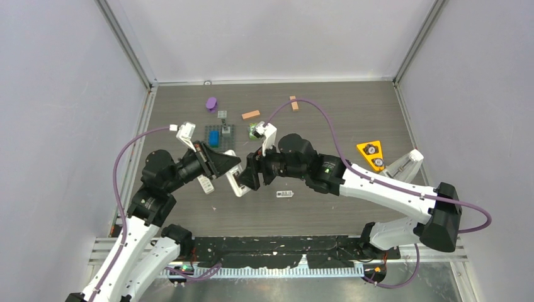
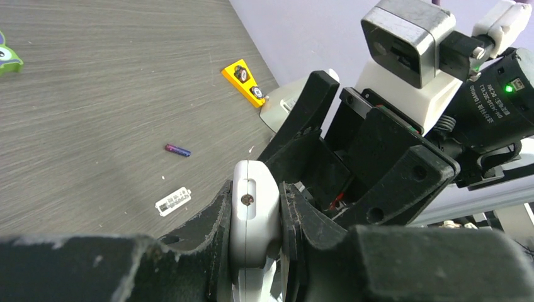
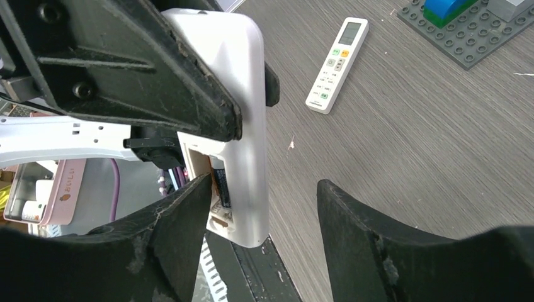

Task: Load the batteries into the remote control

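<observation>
My left gripper [image 2: 255, 192] is shut on a white remote control [image 2: 254, 220] and holds it off the table, end-on in the left wrist view. My right gripper [image 3: 264, 185] stands open astride the remote's [image 3: 242, 126] lower end. Its left finger [image 3: 182, 214] is against the open battery compartment, its right finger apart from the remote's back. A dark battery [image 3: 219, 185] sits in that compartment. A purple battery [image 2: 177, 150] lies on the table. In the top view both grippers meet at the remote [image 1: 234, 180] near the middle of the table.
A white battery cover [image 1: 284, 194] lies on the table. A second remote [image 3: 337, 65] lies beside a grey brick plate [image 3: 478, 38]. There are also a yellow triangular piece [image 1: 371, 155], two orange-tan blocks [image 1: 250, 114], a purple object [image 1: 211, 103] and a green toy [image 2: 7, 60].
</observation>
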